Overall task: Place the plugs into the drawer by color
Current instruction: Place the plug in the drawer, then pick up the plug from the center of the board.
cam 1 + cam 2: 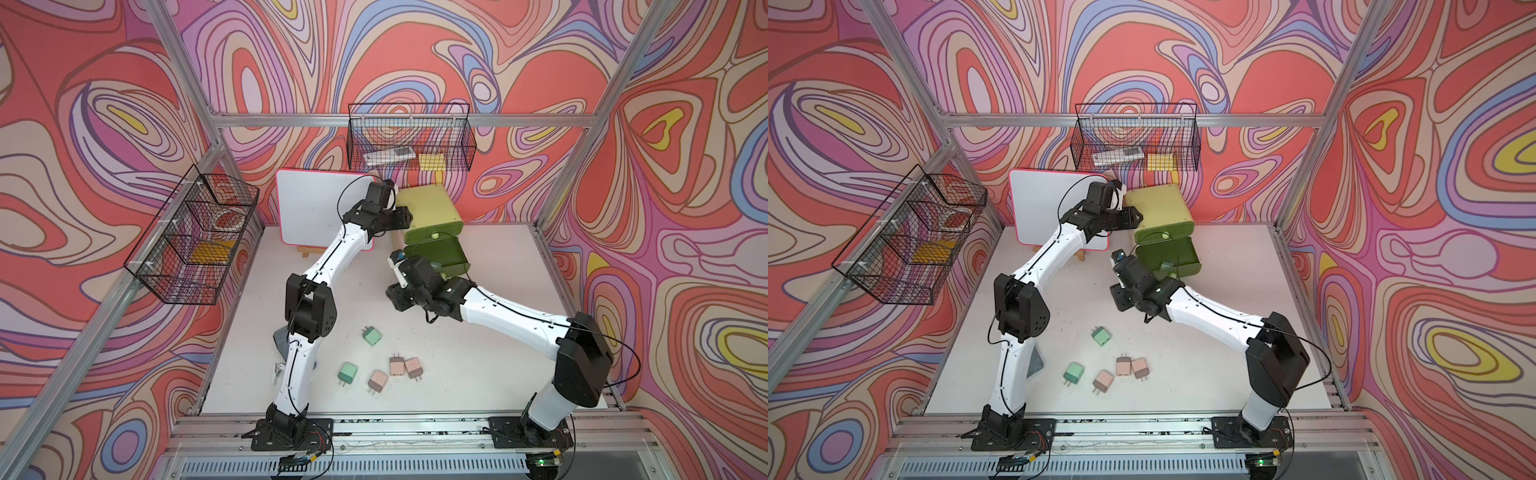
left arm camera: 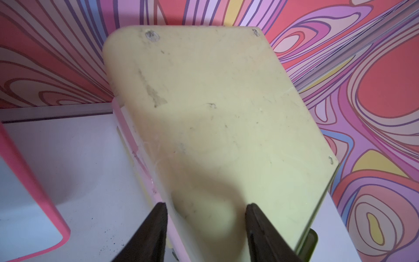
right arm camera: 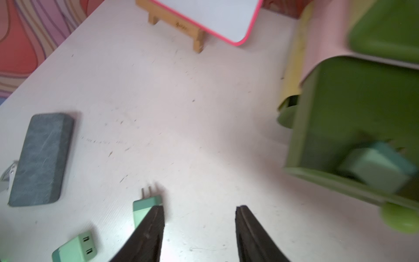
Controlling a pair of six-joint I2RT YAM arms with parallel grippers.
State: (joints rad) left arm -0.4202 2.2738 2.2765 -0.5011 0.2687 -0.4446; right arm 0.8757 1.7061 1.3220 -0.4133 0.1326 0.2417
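No text was legible. A small dark marking was seen on the wooden stand (image 3: 167, 17) beneath the whiteboard (image 3: 204, 11), but it could not be read.

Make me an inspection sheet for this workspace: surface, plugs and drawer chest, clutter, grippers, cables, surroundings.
Surface: white tabletop, scuffed with dark specks.
Job's things: pale yellow-green chest at the back, with one olive drawer pulled out and holding one mint green plug. Two mint green plugs and three pale pink plugs lie loose on the table. No blue plugs seen.
Clutter: grey eraser block; pink-rimmed whiteboard on a wooden easel.
Grippers: left gripper open at the chest's top, contact unclear; right gripper open, empty, beside the open drawer.
Cables: black cables loop off both arms, clear of the plugs.
Surroundings: two black wire baskets on an aluminium frame; swirl-patterned walls.
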